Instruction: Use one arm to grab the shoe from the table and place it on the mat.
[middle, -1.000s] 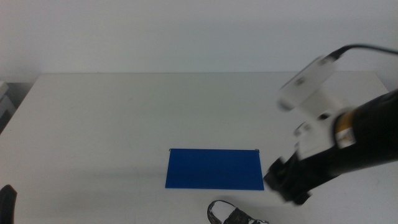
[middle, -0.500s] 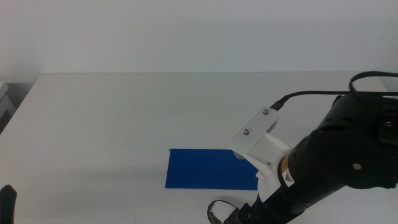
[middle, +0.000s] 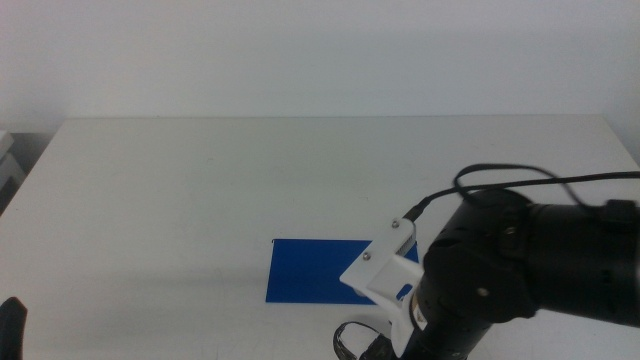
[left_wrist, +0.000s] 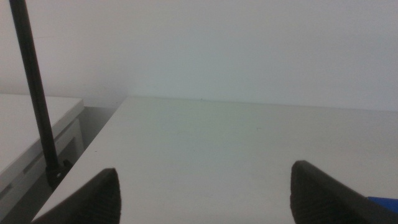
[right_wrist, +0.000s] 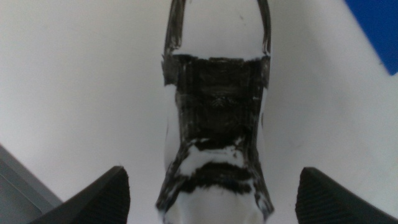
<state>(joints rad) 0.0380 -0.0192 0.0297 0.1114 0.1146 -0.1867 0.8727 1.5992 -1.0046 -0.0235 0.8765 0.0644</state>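
While the left tool (middle: 8, 325) waits at the lower left corner of the middle view, only a dark tip of it shows there; its own wrist camera shows its two jaws spread wide apart with nothing between them, looking out over the bare white counter (left_wrist: 236, 149) toward a pale wall, with a thin black pole (left_wrist: 37, 99) standing off the counter's edge. Further right on the counter (middle: 200, 190) lies the mat (middle: 315, 268), a flat deep-blue rectangle, its right end covered by the right arm (middle: 530, 270). That arm comes in from the right side, bulky and black, with a white bracket plate (middle: 385, 280) and a looping black cable (middle: 490, 178). Just below the mat's near edge a small part of the shoe (middle: 352, 342) peeks out under the arm at the bottom of the picture, off the mat. From the right wrist camera, the right tool (right_wrist: 214, 193) is released, its jaws set wide to either side of the shoe (right_wrist: 214, 118), which lies lengthwise between them on the white counter (right_wrist: 81, 93), black mottled patches on white. Neither jaw touches it. A corner of the blue mat (right_wrist: 376, 28) shows near the shoe.
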